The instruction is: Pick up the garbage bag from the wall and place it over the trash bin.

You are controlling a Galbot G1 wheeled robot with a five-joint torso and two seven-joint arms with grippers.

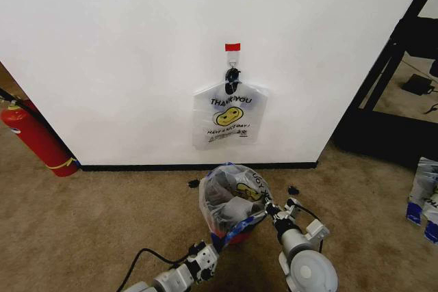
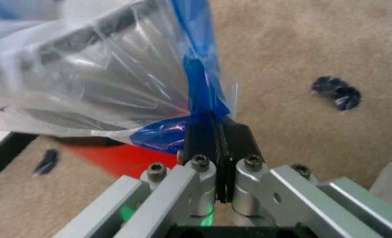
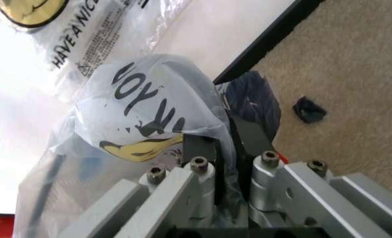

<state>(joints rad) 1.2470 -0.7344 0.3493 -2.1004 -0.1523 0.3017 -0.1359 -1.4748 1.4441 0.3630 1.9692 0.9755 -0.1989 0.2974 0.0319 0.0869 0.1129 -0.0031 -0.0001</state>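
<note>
Blue plastic at the edge of the garbage bag [image 2: 110,84] is pinched flat between the closed jaws of the left gripper [image 2: 216,141], as seen in the left wrist view; the bag's clear film is fanned out just beyond the fingertips, with the red base of the trash bin [image 2: 126,158] visible just under it. In the right wrist view, bag film printed with black letters and a yellow smiley is clamped between the fingers of the right gripper [image 3: 226,148], and a dark blue patch is bunched just past the fingertips. In the head view, the garbage bag [image 1: 233,200] is held between the left gripper [image 1: 215,244] and the right gripper [image 1: 268,208], draped over the trash bin [image 1: 229,234] on the tan carpet [image 1: 102,223]. Small dark scraps [image 1: 293,189] are scattered on the carpet close by. Farther ahead of both grippers, a matching smiley bag [image 1: 228,114] is hung from a black hook [image 1: 232,76] under a red tape strip [image 1: 233,47] on the wall [image 1: 123,59]. A red fire extinguisher [image 1: 37,138] is leaned at the wall, well off beyond the left gripper.
</note>
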